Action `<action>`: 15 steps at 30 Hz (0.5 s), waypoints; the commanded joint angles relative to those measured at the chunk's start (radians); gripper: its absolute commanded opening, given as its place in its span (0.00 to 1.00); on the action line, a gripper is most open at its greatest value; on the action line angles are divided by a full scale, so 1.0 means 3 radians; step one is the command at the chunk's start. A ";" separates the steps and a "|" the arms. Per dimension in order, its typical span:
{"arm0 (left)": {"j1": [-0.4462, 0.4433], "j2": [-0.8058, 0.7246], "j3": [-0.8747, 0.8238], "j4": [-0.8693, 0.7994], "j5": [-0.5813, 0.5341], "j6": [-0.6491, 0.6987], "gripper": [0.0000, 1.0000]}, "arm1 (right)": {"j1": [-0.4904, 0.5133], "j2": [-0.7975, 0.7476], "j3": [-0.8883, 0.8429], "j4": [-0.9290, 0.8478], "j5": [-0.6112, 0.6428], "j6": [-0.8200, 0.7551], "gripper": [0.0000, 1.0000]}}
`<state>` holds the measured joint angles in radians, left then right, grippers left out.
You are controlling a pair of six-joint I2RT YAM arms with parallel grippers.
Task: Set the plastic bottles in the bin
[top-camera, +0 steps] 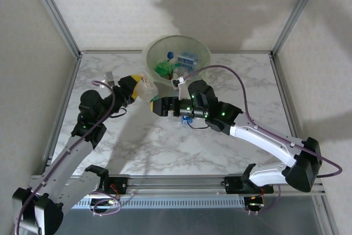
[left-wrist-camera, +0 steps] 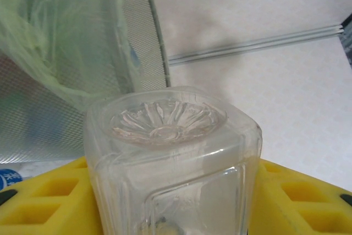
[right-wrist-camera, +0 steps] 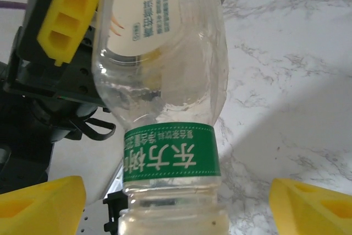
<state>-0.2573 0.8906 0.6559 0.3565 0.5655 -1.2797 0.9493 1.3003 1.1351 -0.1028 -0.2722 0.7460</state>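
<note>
My left gripper (top-camera: 137, 88) is shut on a clear plastic bottle (top-camera: 147, 89) just in front of the bin (top-camera: 148, 53). The left wrist view has the bottle's moulded base (left-wrist-camera: 165, 122) pointing away between my yellow fingers (left-wrist-camera: 49, 196), with the gripper (left-wrist-camera: 176, 191) closed on its sides. That same bottle (right-wrist-camera: 165, 70) has a green band, and its neck end lies between my right gripper (right-wrist-camera: 176, 191) fingers, which stand wide apart and clear of it. My right gripper (top-camera: 155, 105) faces left towards it. Inside the pale-green bin lie a green bottle (top-camera: 163, 69) and blue-labelled bottles (top-camera: 188, 58).
A small blue item (top-camera: 186, 120) lies on the marble table (top-camera: 143, 141) under my right arm. The bagged bin wall (left-wrist-camera: 66, 70) is close on the left of the left wrist view. Metal frame posts (top-camera: 55, 12) and walls enclose the table.
</note>
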 commanded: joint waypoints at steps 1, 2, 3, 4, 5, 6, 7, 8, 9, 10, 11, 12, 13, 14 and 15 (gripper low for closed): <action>0.0034 -0.0080 -0.0038 0.0388 0.0129 -0.0125 0.50 | -0.0017 0.0056 0.0145 0.0080 -0.0085 -0.0017 0.80; 0.0034 -0.0081 -0.0039 0.0392 0.0127 -0.0127 0.50 | -0.0017 0.0062 0.0147 0.0090 -0.0092 -0.0017 0.78; 0.0034 -0.0081 -0.0043 0.0396 0.0135 -0.0122 0.50 | -0.0018 0.0062 0.0144 0.0102 -0.0095 -0.0017 0.76; 0.0034 -0.0080 -0.0047 0.0393 0.0140 -0.0117 0.50 | -0.0015 0.0063 0.0152 0.0107 -0.0095 -0.0016 0.73; 0.0034 -0.0083 -0.0049 0.0392 0.0138 -0.0112 0.50 | -0.0015 0.0063 0.0159 0.0103 -0.0092 -0.0021 0.71; 0.0034 -0.0085 -0.0054 0.0392 0.0137 -0.0106 0.50 | -0.0015 0.0058 0.0164 0.0101 -0.0089 -0.0026 0.68; 0.0034 -0.0085 -0.0059 0.0392 0.0135 -0.0092 0.50 | -0.0018 0.0050 0.0168 0.0093 -0.0076 -0.0035 0.66; 0.0034 -0.0082 -0.0059 0.0384 0.0131 -0.0079 0.50 | -0.0015 0.0043 0.0167 0.0087 -0.0070 -0.0042 0.63; 0.0035 -0.0082 -0.0059 0.0368 0.0122 -0.0062 0.50 | -0.0016 0.0038 0.0166 0.0077 -0.0065 -0.0044 0.60; 0.0034 -0.0080 -0.0064 0.0361 0.0115 -0.0051 0.50 | -0.0015 0.0041 0.0172 0.0068 -0.0062 -0.0052 0.57; 0.0036 -0.0079 -0.0065 0.0364 0.0112 -0.0045 0.50 | -0.0015 0.0041 0.0171 0.0058 -0.0060 -0.0058 0.54; 0.0034 -0.0071 -0.0074 0.0371 0.0105 -0.0045 0.50 | -0.0015 0.0040 0.0173 0.0053 -0.0058 -0.0057 0.51; 0.0034 -0.0066 -0.0080 0.0381 0.0104 -0.0040 0.50 | -0.0015 0.0036 0.0165 0.0047 -0.0055 -0.0063 0.49; 0.0035 -0.0062 -0.0080 0.0379 0.0099 -0.0035 0.51 | -0.0016 0.0033 0.0166 0.0042 -0.0036 -0.0068 0.48; 0.0034 -0.0059 -0.0080 0.0369 0.0091 -0.0021 0.51 | -0.0015 0.0020 0.0162 0.0038 -0.0016 -0.0073 0.46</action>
<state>-0.2573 0.8886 0.6392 0.4191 0.5800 -1.2984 0.9493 1.3117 1.1538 -0.0937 -0.2893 0.7406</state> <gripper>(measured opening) 0.551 0.471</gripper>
